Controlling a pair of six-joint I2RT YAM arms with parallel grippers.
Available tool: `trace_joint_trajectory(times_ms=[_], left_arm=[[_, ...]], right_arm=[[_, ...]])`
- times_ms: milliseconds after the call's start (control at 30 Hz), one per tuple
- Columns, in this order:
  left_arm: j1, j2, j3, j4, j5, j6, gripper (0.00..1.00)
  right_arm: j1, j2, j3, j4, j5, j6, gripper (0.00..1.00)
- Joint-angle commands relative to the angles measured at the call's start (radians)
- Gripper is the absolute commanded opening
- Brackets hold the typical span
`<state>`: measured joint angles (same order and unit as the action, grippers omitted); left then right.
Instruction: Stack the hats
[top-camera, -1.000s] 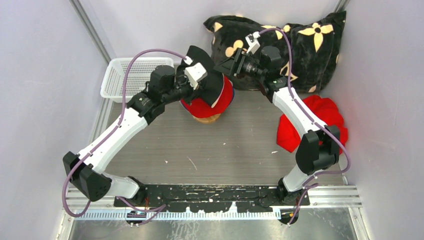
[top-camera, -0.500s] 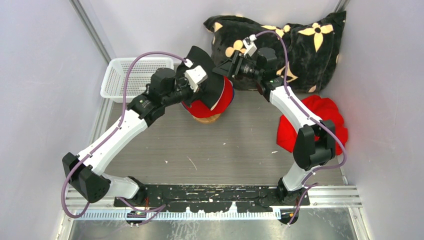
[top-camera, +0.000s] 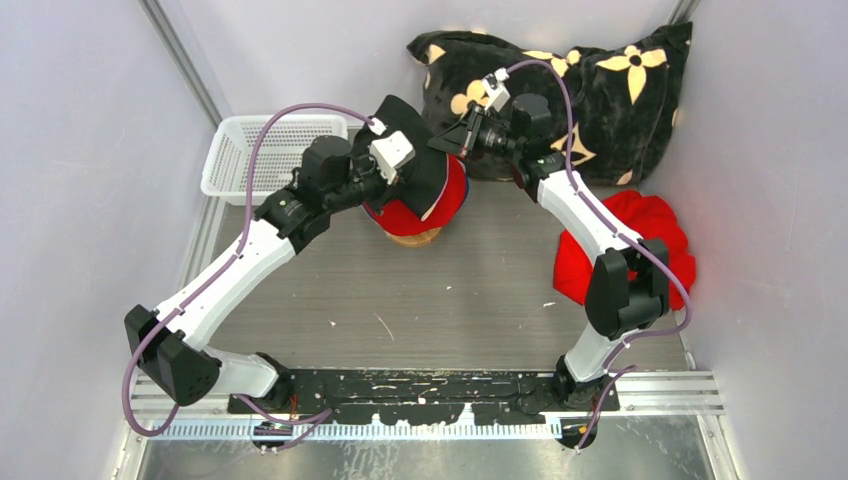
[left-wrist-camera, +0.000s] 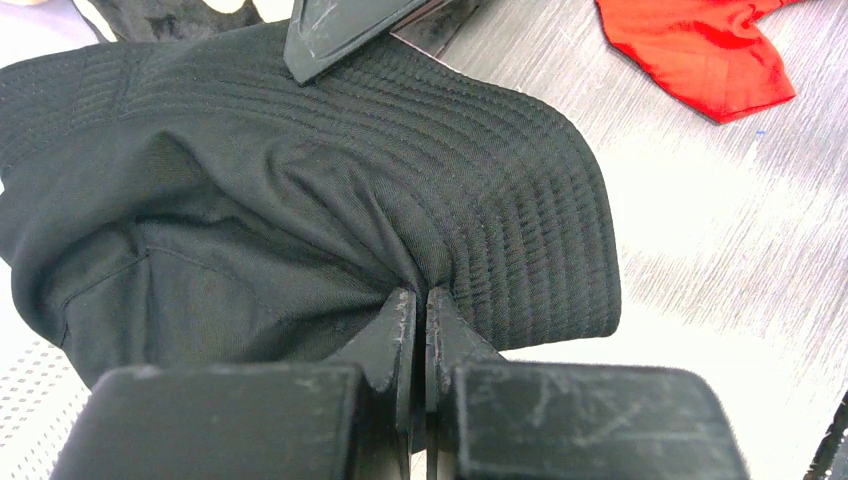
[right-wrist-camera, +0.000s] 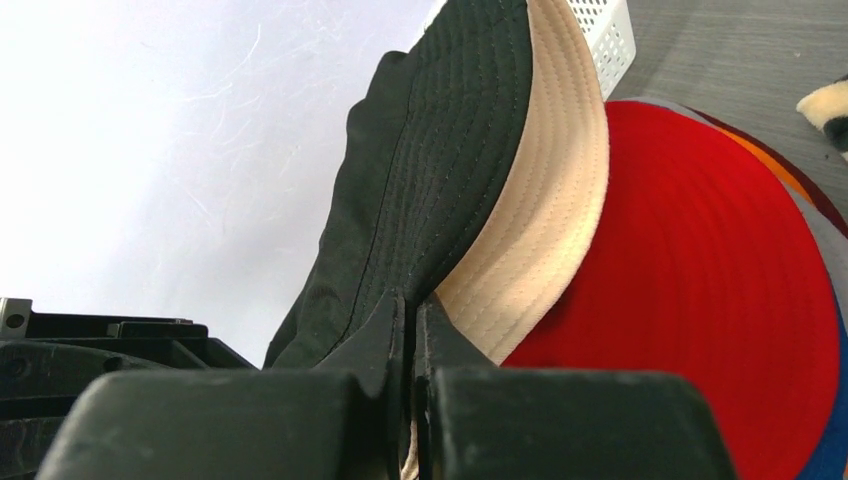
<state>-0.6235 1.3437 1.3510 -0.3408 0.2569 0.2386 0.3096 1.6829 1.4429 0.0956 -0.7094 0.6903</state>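
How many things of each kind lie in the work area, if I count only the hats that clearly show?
Fabric bucket hats: 2 (black hat, red hat)
White plastic mesh basket: 1
Black pillow with cream flowers: 1
Bright red cloth bundle: 1
Total: 5; further hats under the red one show only thin edges.

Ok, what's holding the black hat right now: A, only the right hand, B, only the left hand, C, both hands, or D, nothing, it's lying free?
C: the left hand and the right hand are each shut on fabric of the black hat, as their own wrist views show.
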Motion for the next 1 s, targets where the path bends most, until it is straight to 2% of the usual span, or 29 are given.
trace_joint_trajectory(times_ms=[0, 133, 367, 433, 533, 600, 800, 967], left_arm=[[-0.008, -0.015, 0.014, 0.052, -0.011, -0.006, 0.0], [-0.008, -0.008, 0.048, 0.043, -0.089, -0.015, 0.0], [-0.008, -0.016, 0.108, 0.057, -0.311, -0.037, 0.0], [-0.008, -0.02, 0.123, 0.064, -0.355, -0.038, 0.1], [-0.008, -0.02, 0.147, 0.063, -0.403, -0.034, 0.41], [-0.008, -0.023, 0.155, 0.07, -0.431, -0.037, 0.51], [-0.007, -0.058, 0.144, 0.138, -0.574, -0.067, 0.58], [-0.006, -0.066, 0.145, 0.17, -0.714, -0.088, 0.61]], right_arm=[[0.006, -0.009, 0.062, 0.012, -0.012, -0.019, 0.01], [0.005, -0.006, 0.139, -0.015, -0.014, -0.044, 0.01], [0.015, 0.034, 0.297, -0.018, -0.063, -0.046, 0.01], [0.019, 0.044, 0.329, -0.012, -0.068, -0.044, 0.01], [0.02, 0.042, 0.35, 0.015, -0.058, -0.04, 0.01], [0.02, 0.043, 0.368, 0.032, -0.056, -0.039, 0.01], [0.02, 0.075, 0.431, 0.146, -0.07, 0.003, 0.01], [0.02, 0.145, 0.467, 0.386, -0.12, 0.159, 0.01]])
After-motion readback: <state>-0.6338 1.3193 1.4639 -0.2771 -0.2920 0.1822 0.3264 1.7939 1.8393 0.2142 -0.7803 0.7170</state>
